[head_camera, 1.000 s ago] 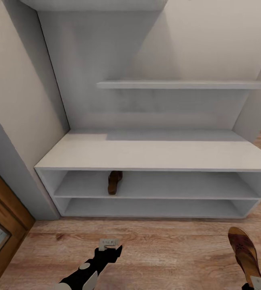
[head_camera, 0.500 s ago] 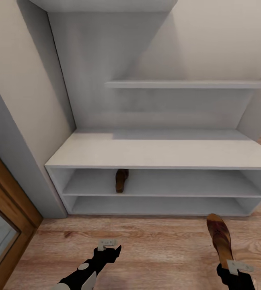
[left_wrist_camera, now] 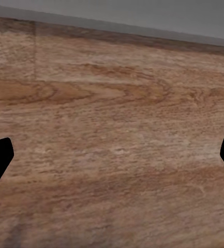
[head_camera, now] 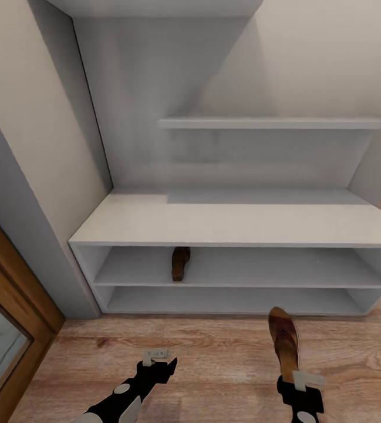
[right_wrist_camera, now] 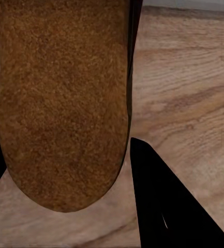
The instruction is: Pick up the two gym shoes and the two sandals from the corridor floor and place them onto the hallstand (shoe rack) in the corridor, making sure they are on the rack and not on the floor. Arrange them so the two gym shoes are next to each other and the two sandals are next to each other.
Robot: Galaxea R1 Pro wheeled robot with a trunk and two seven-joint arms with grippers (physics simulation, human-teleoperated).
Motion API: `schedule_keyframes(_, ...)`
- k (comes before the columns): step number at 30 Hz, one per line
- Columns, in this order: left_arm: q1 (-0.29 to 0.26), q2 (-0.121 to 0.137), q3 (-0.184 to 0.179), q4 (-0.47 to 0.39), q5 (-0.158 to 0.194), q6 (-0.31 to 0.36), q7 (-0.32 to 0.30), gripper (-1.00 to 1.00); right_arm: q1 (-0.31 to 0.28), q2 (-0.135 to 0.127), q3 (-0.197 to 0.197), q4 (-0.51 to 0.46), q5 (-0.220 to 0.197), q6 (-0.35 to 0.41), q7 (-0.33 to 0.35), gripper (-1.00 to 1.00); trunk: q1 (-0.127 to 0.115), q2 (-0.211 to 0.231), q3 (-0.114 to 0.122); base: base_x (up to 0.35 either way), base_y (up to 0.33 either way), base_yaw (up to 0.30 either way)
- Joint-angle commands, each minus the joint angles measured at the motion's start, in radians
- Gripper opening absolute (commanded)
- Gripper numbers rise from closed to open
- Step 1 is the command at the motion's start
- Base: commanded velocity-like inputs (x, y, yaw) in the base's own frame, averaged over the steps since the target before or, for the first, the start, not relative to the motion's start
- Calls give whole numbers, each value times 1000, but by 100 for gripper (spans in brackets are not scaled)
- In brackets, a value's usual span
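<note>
Lower right: my right gripper (head_camera: 293, 376) is clamping a brown sandal (head_camera: 285, 343), heel between the fingers. Left gripper (head_camera: 158, 359) is hanging wide open, empty. A second sandal (head_camera: 180, 263) is lying half-shadowed in the white hallstand (head_camera: 231, 226).

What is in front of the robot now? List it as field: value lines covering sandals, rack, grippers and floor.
sandal on rack: dark brown sandal on the upper open shelf of the hallstand, left of centre
sandal in hand: second sandal, held by its heel end in the right gripper over the floor, toe toward the rack
left gripper: open, empty, above the floor
hallstand top: bare
gym shoes: none seen
floor: wood planks
</note>
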Motion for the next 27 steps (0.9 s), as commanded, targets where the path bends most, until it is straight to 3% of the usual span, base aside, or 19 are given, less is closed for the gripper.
schedule_keyframes(1,0,0,0,0,0,0,0,100,0,7,-2,-1,-3,-1,7,-100,0,0,0,0,4,0)
schedule_keyframes(8,0,0,0,0,0,0,0,100,0,34,-2,-2,-3,4,50,-100,0,0,0,0,1,0)
schedule_keyframes(27,0,0,-1,0,0,0,0,100,0,40,-2,-3,-3,6,62,-100,0,0,0,0,91,0)
